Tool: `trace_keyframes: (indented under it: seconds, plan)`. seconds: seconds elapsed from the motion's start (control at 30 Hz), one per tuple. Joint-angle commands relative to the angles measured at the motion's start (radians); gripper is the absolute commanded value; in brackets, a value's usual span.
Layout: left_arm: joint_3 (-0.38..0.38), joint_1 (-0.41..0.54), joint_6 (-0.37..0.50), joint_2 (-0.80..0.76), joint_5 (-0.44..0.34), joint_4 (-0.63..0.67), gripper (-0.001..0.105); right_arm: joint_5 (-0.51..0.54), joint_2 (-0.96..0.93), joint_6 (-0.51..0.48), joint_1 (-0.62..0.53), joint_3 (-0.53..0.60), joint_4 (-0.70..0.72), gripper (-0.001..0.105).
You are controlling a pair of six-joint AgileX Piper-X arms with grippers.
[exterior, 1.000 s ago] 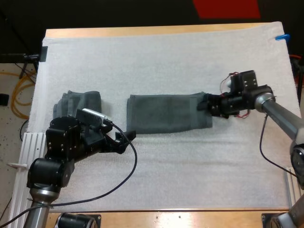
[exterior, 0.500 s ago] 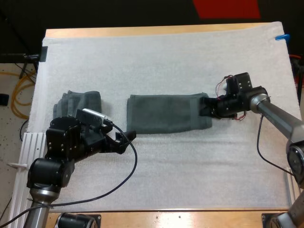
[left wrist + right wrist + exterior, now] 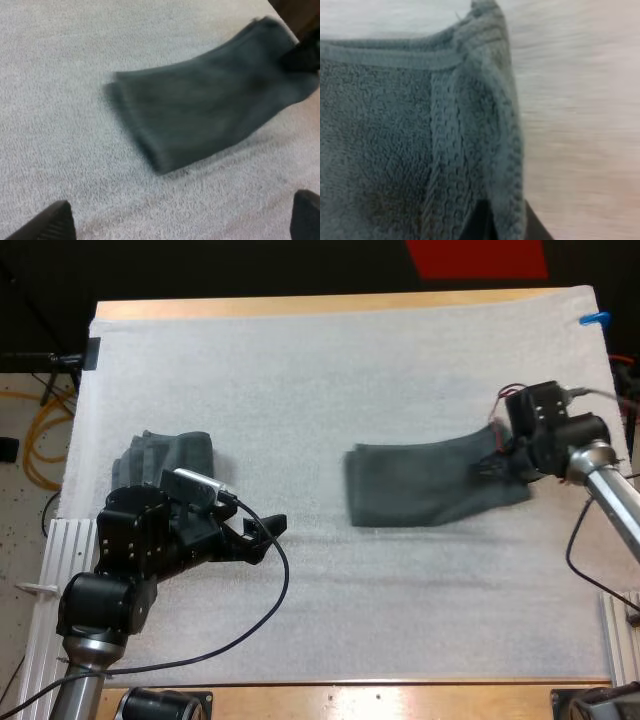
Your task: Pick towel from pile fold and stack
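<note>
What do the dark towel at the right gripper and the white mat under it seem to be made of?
The towel looks like cotton terry: dark grey-green, matte, with fuzzy looped pile and a flat ribbed band near its hem. The white mat looks like soft foam or fleece, matte with a fine pebbled grain; I cannot tell which.

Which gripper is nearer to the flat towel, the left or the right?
Right. The right gripper grips the flat towel at one end; the left gripper stands open, well clear of the other end.
</note>
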Motion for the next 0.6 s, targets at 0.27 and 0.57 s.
trace_keyframes:
  seconds: [0.27,0.57]
  plan:
    - [-0.006,-0.003,0.001,-0.006,0.004,-0.001,0.083,0.004,-0.073,0.11,0.02,0.001,0.029,0.001]
    - [-0.006,-0.003,0.001,-0.006,0.007,-0.001,0.083,-0.379,0.016,0.419,0.133,0.001,-0.088,0.001]
